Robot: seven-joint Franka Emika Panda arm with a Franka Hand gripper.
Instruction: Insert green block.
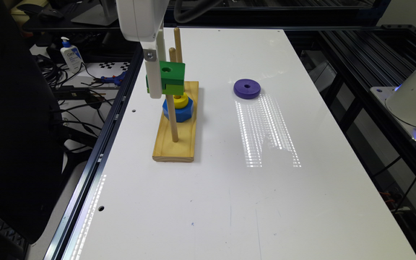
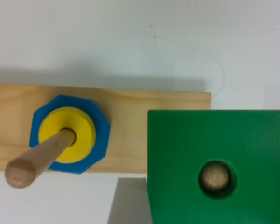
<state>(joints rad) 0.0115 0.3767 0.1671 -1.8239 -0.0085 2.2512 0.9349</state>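
Three upright pegs (image 1: pixel 172 104) on the wooden base (image 1: pixel 176 144) crowd the frame's upper left; the purple disc (image 1: pixel 247 88) lies well apart at centre. Lower and right bench (image 1: pixel 229 202) lies open.

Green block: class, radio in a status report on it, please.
Gripper shut on green block, held above the wooden base. Peg tip visible through its hole. Blue piece and yellow ring on neighbouring peg, not obstructing.
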